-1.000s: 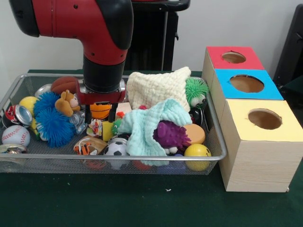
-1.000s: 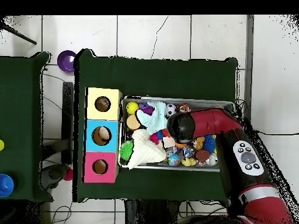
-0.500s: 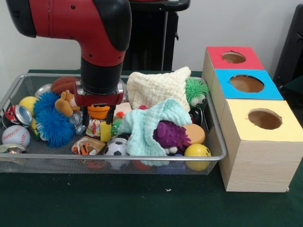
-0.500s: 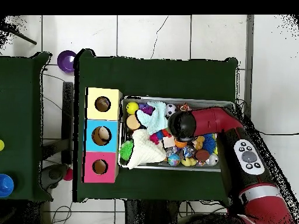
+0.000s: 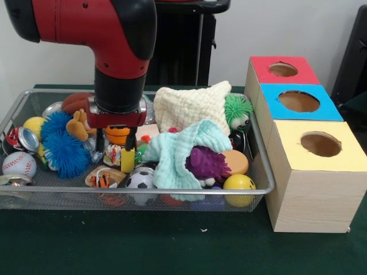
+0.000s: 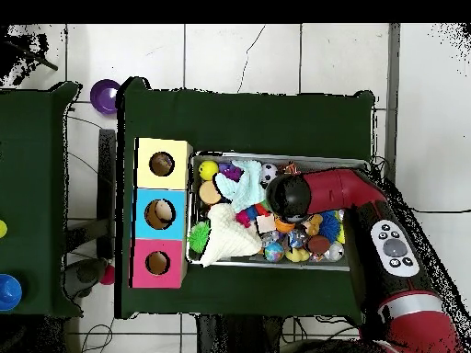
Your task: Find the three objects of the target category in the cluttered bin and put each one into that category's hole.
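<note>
— Three holes sit in the box row: red [image 5: 282,69], blue [image 5: 299,101], yellow [image 5: 320,144]. Where is your gripper?

— Your gripper [image 5: 116,150] hangs inside the wire bin [image 5: 261,166], mid-bin toward its left half. Its two fingers [image 5: 131,140] stand apart, straddling a small orange basketball [image 5: 117,134] without clearly touching it.

— What lies close by?

— You have a soccer ball [image 5: 140,180] at the bin's near edge, a yellow ball [image 5: 238,183] by the near right corner, and a baseball [image 5: 18,164] at the left edge. A teal cloth [image 5: 178,154] covers part of a purple spiky toy [image 5: 207,163].
</note>
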### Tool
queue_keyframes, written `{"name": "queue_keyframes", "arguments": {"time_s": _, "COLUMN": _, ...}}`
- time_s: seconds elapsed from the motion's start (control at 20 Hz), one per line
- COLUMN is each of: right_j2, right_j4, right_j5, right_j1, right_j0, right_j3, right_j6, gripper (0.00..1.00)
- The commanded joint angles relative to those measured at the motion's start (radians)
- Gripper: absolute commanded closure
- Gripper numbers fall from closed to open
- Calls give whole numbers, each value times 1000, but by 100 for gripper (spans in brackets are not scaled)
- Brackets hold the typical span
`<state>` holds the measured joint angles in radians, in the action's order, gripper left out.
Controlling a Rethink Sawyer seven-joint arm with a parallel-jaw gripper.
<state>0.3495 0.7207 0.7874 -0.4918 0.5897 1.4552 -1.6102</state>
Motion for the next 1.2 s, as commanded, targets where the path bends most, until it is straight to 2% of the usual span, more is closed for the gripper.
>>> {"name": "queue_keyframes", "arguments": {"time_s": 0.05, "right_j2": -1, "right_j4": 31, "right_j5": 41, "right_j1": 3, "right_j0": 21, "right_j3": 16, "right_j6": 136, "gripper": 0}}
{"name": "queue_keyframes", "arguments": {"time_s": 0.5, "right_j2": 11, "right_j4": 1, "right_j5": 84, "right_j1": -36, "right_j0": 20, "right_j3": 31, "right_j6": 149, "gripper": 0}}
{"name": "queue_keyframes", "arguments": {"time_s": 1.2, "right_j2": -9, "right_j4": 24, "right_j5": 99, "right_j1": 21, "right_j0": 0, "right_j3": -11, "right_j6": 135, "gripper": 0}}
